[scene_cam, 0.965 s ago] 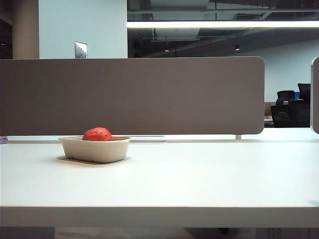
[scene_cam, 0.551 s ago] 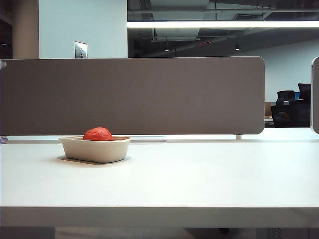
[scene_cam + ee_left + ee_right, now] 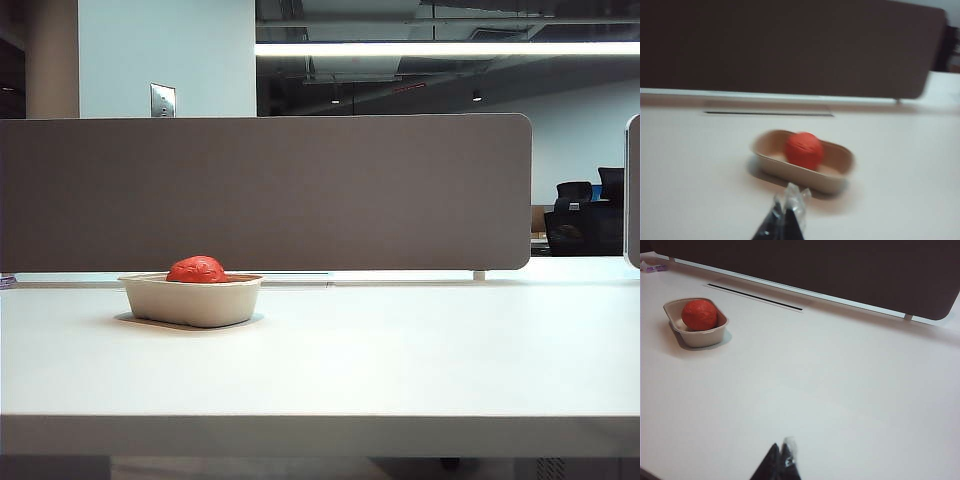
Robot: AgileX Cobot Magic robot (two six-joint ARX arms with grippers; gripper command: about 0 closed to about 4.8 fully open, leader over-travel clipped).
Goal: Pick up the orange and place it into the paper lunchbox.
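We are seeing the round red-orange orange (image 3: 197, 269) sitting inside the shallow beige paper lunchbox (image 3: 190, 301), so the job looks done. Our left gripper (image 3: 789, 198) is hanging well above the table, short of the lunchbox, our right gripper (image 3: 781, 454) far from it, both with fingers together and holding nothing.

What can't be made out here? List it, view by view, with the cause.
- Exterior view: the lower part of the orange is hidden behind the paper lunchbox wall; neither gripper shows.
- Left wrist view: motion blur smears the left gripper fingertips; the frame's edge cuts off its body.
- Right wrist view: only the tips of the shut right gripper show; the rest is cut off. A small purple thing by the partition is too small to identify.
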